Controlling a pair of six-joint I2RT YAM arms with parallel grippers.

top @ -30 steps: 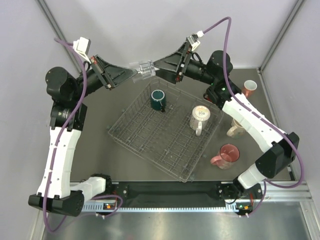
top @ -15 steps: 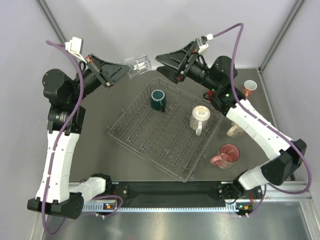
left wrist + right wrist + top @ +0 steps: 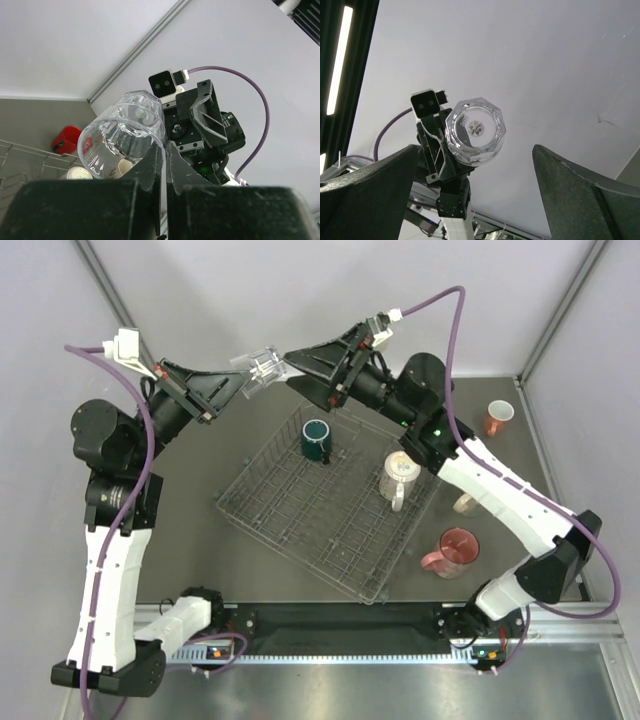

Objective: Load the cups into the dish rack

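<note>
The left end effector point(image 3: 250, 381) is pressed tight on the clear glass cup point(image 3: 264, 367). It pinches the cup's wall at the rim and holds the cup on its side, up in the air, just past the far corner of the dish rack point(image 3: 300, 525). The right end effector point(image 3: 291, 367) is spread wide and points at the bottom of the cup from the other side. It is very near the cup but does not grip it. This looks like a pass of the glass cup from one arm to the other before it goes into the rack. For the next move, I think the right end effector must slide forward so its fingers go around the cup and then squeeze gently. Only after that should the left one let go, because smooth glass could slip and fall. Farther out, a dark teal mug point(image 3: 318, 438) and a cream mug point(image 3: 400, 475) sit in the rack. A pink mug point(image 3: 452, 550) and a small salmon mug point(image 3: 497, 417) wait on the table point(image 3: 200, 540) off to the right. Only the top view shows the rack and these mugs together. The left wrist view shows the pinch on the rim up close. The right wrist view shows the cup's bottom in the middle, between its own wide fingers point(image 3: 365, 195).
</note>
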